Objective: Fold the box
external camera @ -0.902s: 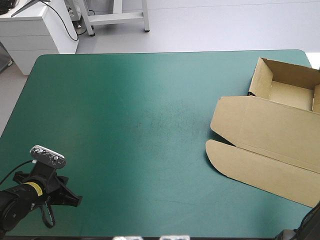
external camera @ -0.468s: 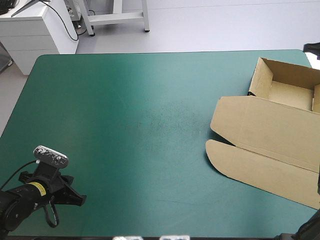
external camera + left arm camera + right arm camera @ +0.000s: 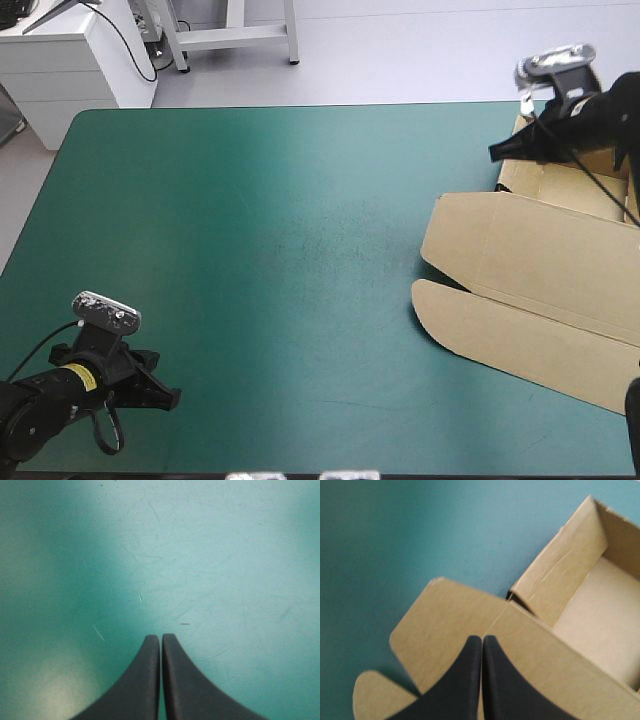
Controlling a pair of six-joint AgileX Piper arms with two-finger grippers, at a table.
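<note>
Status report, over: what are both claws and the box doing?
Left claw shut, over bare cover. Right claw shut, above the box. Open tray, lid flat. Nothing blocking.

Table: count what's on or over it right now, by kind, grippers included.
box: 1
grippers: 2 (left gripper, right gripper)
total: 3
</note>
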